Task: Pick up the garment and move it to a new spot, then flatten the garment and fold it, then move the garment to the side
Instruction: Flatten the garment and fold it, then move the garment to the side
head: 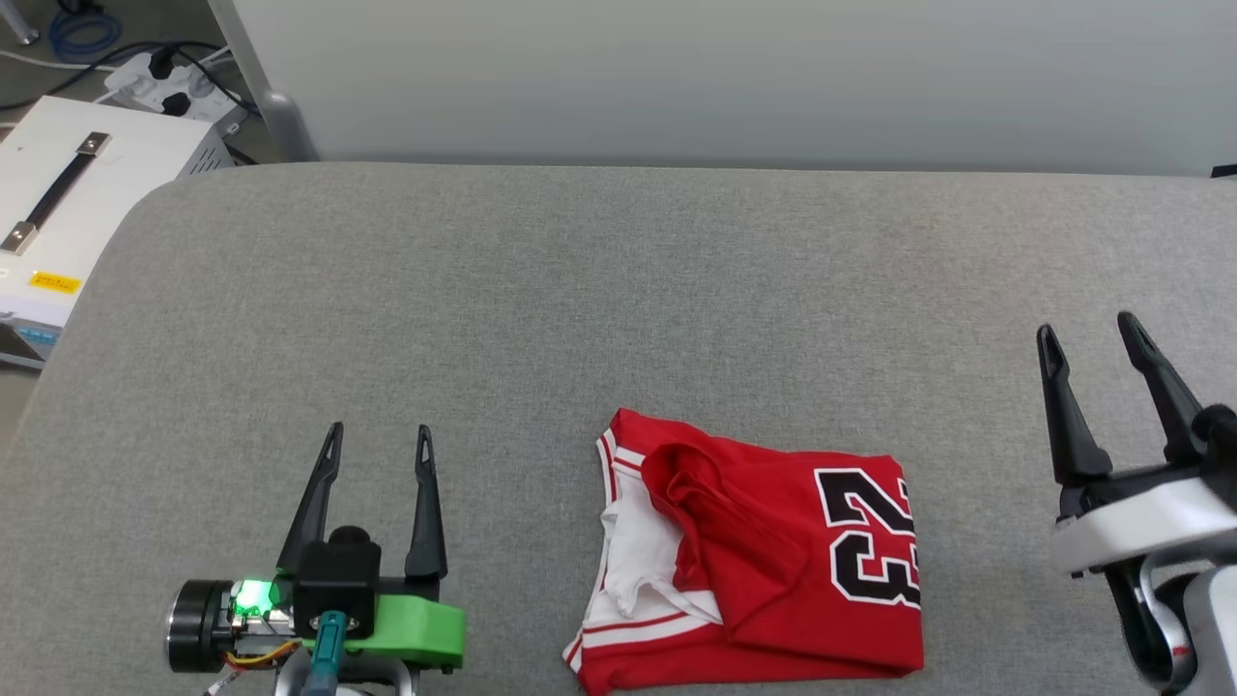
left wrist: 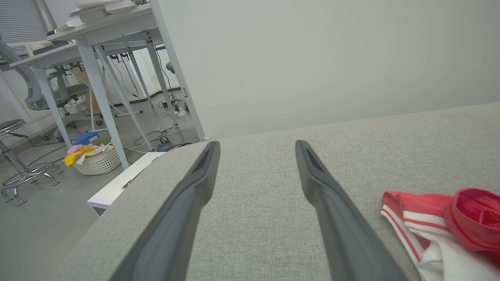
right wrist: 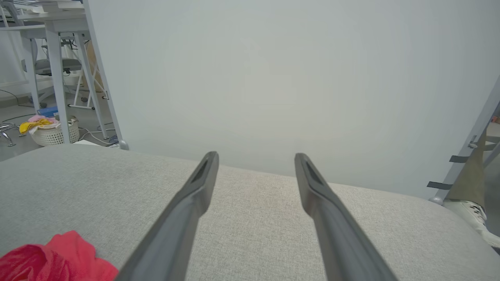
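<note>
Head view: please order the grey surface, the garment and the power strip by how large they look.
Largest to smallest:
1. grey surface
2. garment
3. power strip
The power strip lies farther from the camera, so its real size is unsure.

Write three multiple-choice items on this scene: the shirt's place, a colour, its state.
1. Where on the grey pad does the garment lie?
A. near edge
B. far edge, by the wall
C. left corner

2. The digits 23 are:
A. blue
B. black
C. yellow

3. The garment is:
A. hanging from jaws
B. spread flat, sleeves out
C. folded, lying free

Key: 1 A, it sits at the head view's bottom edge; 2 B, black with a white outline on red; 3 C, its layers overlap and nothing touches it.
</note>
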Robot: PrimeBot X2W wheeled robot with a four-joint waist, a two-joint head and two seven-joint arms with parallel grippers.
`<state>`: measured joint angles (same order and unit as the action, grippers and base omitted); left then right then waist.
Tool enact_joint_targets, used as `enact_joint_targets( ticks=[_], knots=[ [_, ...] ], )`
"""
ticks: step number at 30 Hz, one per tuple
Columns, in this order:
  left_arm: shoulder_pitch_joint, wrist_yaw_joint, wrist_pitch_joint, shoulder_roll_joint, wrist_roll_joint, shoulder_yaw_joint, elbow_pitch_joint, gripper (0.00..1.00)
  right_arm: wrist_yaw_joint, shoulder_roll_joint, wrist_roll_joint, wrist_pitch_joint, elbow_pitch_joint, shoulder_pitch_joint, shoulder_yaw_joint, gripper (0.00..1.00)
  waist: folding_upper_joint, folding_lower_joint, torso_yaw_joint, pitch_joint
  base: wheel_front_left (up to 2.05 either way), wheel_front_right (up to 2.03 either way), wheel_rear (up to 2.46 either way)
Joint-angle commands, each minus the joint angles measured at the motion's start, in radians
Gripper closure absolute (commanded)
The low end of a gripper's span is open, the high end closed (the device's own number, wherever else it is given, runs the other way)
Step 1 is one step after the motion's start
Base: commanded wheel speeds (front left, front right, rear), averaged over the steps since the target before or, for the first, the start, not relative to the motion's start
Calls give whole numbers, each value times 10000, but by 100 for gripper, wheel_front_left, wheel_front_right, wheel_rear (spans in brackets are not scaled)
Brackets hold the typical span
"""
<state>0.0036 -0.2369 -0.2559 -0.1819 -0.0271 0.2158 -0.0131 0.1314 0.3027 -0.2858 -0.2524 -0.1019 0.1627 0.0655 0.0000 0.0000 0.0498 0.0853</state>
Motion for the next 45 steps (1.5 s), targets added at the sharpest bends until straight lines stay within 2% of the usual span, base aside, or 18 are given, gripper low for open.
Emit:
enact_joint_targets(
  ticks=[1,6,10,21,36,40,45],
  knots=[
    [223,40,-59,-10,-40,-75,58,0,-7,-264,319,-77,269,-412,-260,0,0,0,-71,-138,0,0,0],
    [484,63,-59,-28,-57,-178,144,0,-7,-1093,843,-89,1235,-1511,-837,0,0,0,-109,-314,0,0,0],
    [681,156,-59,-10,-143,-238,205,0,-7,-1518,1077,-91,1613,-2286,-813,0,0,0,-107,-423,0,0,0],
    [952,580,-59,233,-281,-374,92,0,-7,-1987,1195,-92,1679,-3142,-752,0,0,0,-25,-501,0,0,0],
    [895,805,-59,325,-110,-525,-12,0,-7,-1861,1448,-93,1906,-2895,-858,0,0,0,-50,-427,0,0,0],
    [821,833,-59,355,-81,-547,-21,0,-7,-1474,1308,-93,2136,-2379,-1014,0,0,0,-66,-369,0,0,0],
    [639,919,-59,396,-29,-498,-51,0,-7,-598,444,160,2211,-1600,-743,0,0,0,5,-229,0,0,0]
  ],
)
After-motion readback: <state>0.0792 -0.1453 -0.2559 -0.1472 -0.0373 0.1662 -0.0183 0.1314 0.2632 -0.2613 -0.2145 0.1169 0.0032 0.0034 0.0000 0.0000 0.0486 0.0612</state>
